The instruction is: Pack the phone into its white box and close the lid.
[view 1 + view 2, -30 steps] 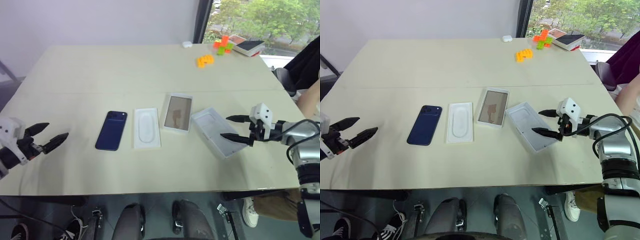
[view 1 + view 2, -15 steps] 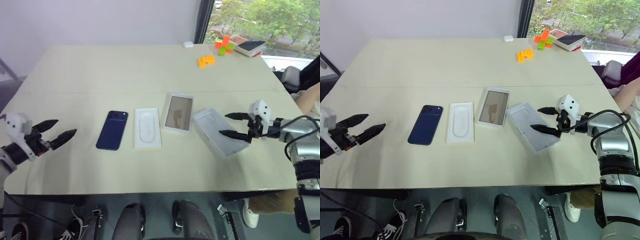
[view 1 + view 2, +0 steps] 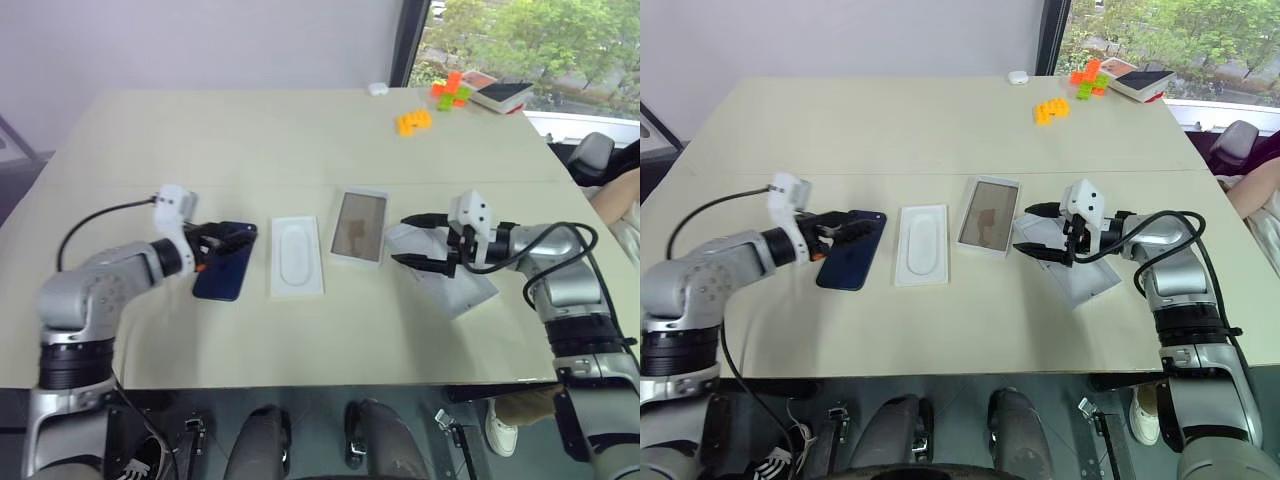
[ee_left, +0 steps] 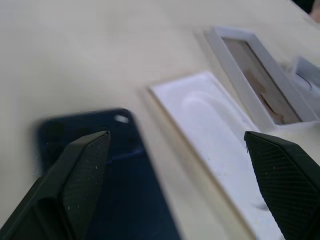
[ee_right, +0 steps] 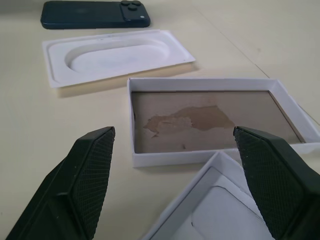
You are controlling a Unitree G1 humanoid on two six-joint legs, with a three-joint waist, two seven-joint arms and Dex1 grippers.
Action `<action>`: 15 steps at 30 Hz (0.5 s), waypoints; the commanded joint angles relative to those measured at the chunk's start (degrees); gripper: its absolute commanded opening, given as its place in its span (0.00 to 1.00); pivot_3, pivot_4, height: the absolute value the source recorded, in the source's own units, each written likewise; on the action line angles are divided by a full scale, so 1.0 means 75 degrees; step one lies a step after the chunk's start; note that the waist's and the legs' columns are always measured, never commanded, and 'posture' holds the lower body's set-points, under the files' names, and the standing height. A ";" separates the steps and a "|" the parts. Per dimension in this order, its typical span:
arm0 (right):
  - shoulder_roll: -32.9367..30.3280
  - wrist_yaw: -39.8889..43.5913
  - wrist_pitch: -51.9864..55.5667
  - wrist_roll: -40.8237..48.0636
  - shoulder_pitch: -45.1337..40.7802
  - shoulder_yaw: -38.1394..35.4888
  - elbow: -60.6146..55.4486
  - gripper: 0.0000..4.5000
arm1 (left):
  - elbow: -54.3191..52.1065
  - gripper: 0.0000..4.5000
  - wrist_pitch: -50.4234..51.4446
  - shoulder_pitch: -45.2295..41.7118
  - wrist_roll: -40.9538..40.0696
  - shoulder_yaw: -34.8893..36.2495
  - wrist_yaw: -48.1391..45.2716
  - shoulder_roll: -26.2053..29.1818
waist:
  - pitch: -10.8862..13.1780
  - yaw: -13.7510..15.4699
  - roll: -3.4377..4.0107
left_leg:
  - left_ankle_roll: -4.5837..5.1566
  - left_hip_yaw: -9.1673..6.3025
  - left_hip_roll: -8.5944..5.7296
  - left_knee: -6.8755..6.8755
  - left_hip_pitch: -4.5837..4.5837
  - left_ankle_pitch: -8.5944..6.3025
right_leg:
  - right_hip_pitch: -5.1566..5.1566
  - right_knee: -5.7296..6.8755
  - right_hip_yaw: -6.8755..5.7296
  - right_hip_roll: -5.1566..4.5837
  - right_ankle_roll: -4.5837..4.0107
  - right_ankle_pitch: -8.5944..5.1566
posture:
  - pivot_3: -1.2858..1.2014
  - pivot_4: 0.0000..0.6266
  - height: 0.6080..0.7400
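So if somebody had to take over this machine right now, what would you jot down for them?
Left tool: open, over the slim dark navy-blue phone, not gripping it.
Right tool: open, holding nothing, over the far end of the shallow white lid, which lies inside up.
Cream table, left to right: phone, flat white insert with oval recess, white cardboard box with brownish floor, lid.
Done: nothing packed yet.
Left: put the phone into the box, then close the lid on it.

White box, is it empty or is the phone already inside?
Empty. The white box shows its bare brownish floor; the phone lies on the table.
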 commanded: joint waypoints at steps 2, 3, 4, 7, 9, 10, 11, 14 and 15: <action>-0.0033 -0.0083 -0.0055 0.0106 -0.0088 -0.0115 -0.0241 0.88 | 0.0090 1.00 0.0866 -0.0456 0.0138 -0.0408 0.0578 -0.0355 | 0.0000 -0.0026 0.0000 | 0.0000 -0.0001 0.0002 -0.0001 0.0002 0.0000 | 0.0000 0.0001 -0.0001 0.0007 0.0000 0.0000 | 0.52 0.24 1.00; -0.0024 -0.0107 -0.0044 0.0117 -0.0087 -0.0120 -0.0247 0.88 | 0.0103 1.00 0.0955 -0.0487 0.0153 -0.0461 0.0640 -0.0457 | 0.0000 -0.0029 0.0000 | 0.0000 -0.0001 0.0002 -0.0001 0.0005 0.0000 | 0.0000 0.0005 0.0000 0.0008 0.0000 0.0000 | 0.52 0.24 1.00; -0.0021 -0.0127 -0.0036 0.0125 -0.0072 -0.0125 -0.0259 0.88 | 0.0138 1.00 0.1075 -0.0581 0.0043 -0.0295 0.0769 -0.0682 | 0.0000 -0.0028 0.0000 | 0.0000 -0.0001 0.0002 -0.0001 0.0006 0.0000 | 0.0000 0.0006 0.0000 0.0010 -0.0001 0.0000 | 0.52 0.24 1.00; -0.0033 -0.0153 -0.0081 0.0129 0.0001 -0.0136 -0.0287 0.88 | 0.0190 1.00 0.1659 -0.0831 -0.0127 0.0104 0.1145 -0.1123 | 0.0001 -0.0012 -0.0001 | -0.0006 -0.0007 0.0003 0.0000 0.0005 0.0004 | 0.0000 0.0009 0.0000 0.0012 -0.0001 0.0000 | 0.52 0.24 1.00; -0.0039 -0.0187 -0.0103 0.0098 0.0003 -0.0122 -0.0268 0.88 | 0.0116 1.00 0.2084 -0.0890 -0.0266 0.0247 0.1202 -0.1299 | 0.0001 -0.0010 -0.0001 | -0.0008 -0.0007 0.0002 0.0001 0.0004 0.0005 | 0.0000 0.0009 0.0000 0.0011 -0.0001 0.0000 | 0.52 0.24 1.00; -0.0037 -0.0198 -0.0119 0.0090 -0.0001 -0.0120 -0.0258 0.88 | 0.0053 1.00 0.2222 -0.0894 -0.0277 0.0277 0.1243 -0.1360 | 0.0001 -0.0011 -0.0001 | -0.0009 -0.0007 0.0001 0.0001 0.0005 0.0006 | 0.0000 0.0009 0.0001 0.0010 -0.0001 0.0000 | 0.52 0.24 1.00; -0.0036 -0.0205 -0.0131 0.0086 -0.0003 -0.0119 -0.0252 0.88 | 0.0008 1.00 0.2323 -0.0899 -0.0276 0.0299 0.1282 -0.1398 | 0.0001 -0.0011 -0.0001 | -0.0009 -0.0007 0.0001 0.0001 0.0005 0.0006 | 0.0001 0.0009 0.0001 0.0010 -0.0001 0.0000 | 0.52 0.24 1.00; -0.0014 -0.0238 -0.0191 0.0060 -0.0052 -0.0110 -0.0170 0.88 | 0.0157 1.00 0.2765 -0.1000 -0.0157 0.0636 0.1682 -0.1749 | 0.0001 -0.0010 -0.0001 | -0.0021 -0.0007 0.0002 0.0001 0.0005 0.0013 | 0.0001 0.0008 0.0002 0.0009 -0.0001 0.0000 | 0.52 0.24 1.00; -0.0006 -0.0256 -0.0222 0.0046 -0.0063 -0.0101 -0.0158 0.88 | 0.0147 1.00 0.2846 -0.0990 -0.0123 0.0634 0.1726 -0.1783 | 0.0001 -0.0010 -0.0001 | -0.0027 -0.0007 0.0001 0.0000 0.0005 0.0016 | 0.0001 0.0008 0.0001 0.0009 -0.0001 0.0000 | 0.52 0.24 1.00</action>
